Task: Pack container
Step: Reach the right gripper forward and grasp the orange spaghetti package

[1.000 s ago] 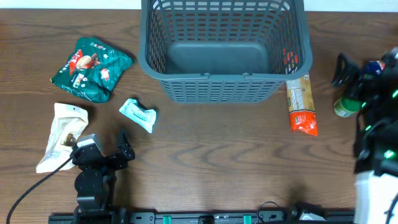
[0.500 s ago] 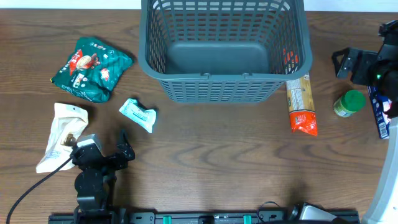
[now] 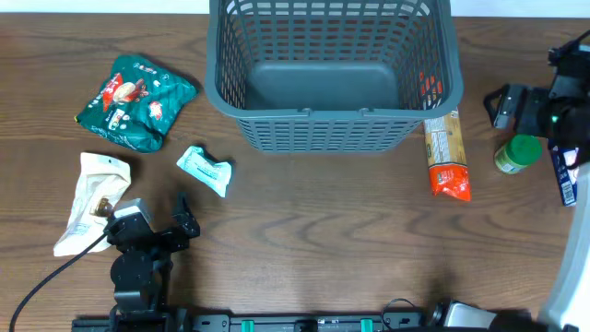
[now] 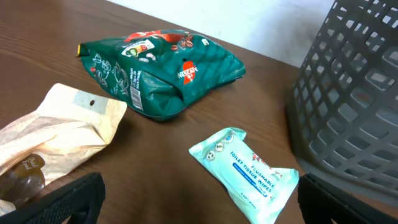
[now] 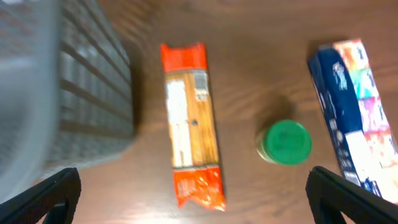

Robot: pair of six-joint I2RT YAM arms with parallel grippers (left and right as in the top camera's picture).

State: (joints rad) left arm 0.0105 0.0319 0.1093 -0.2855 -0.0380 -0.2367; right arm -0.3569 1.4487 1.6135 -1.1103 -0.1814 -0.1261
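The dark grey lattice basket [image 3: 323, 131] stands at the back centre with nothing inside; its wall shows in the left wrist view [image 4: 354, 93] and the right wrist view [image 5: 68, 93]. My left gripper [image 3: 152, 223] is open and empty near the front left [image 4: 199, 208]. A wipes pack [image 4: 244, 171] lies just ahead of it [image 3: 205, 170]. My right gripper [image 3: 527, 109] is open and empty [image 5: 193, 199]. It hovers above an orange pasta packet [image 5: 191, 140] and a green-lidded jar [image 5: 285, 142], right of the basket.
A green snack bag [image 3: 136, 100] and a cream pouch [image 3: 90, 198] lie at the left, also in the left wrist view as the bag [image 4: 163, 65] and the pouch [image 4: 56, 134]. The pasta packet [image 3: 447, 155], the jar [image 3: 518, 154] and a blue box [image 3: 564, 175] lie at the right.
My right arm has swung up and back from the right edge to hover over the jar. The jar and blue box are uncovered. The left arm has not moved.
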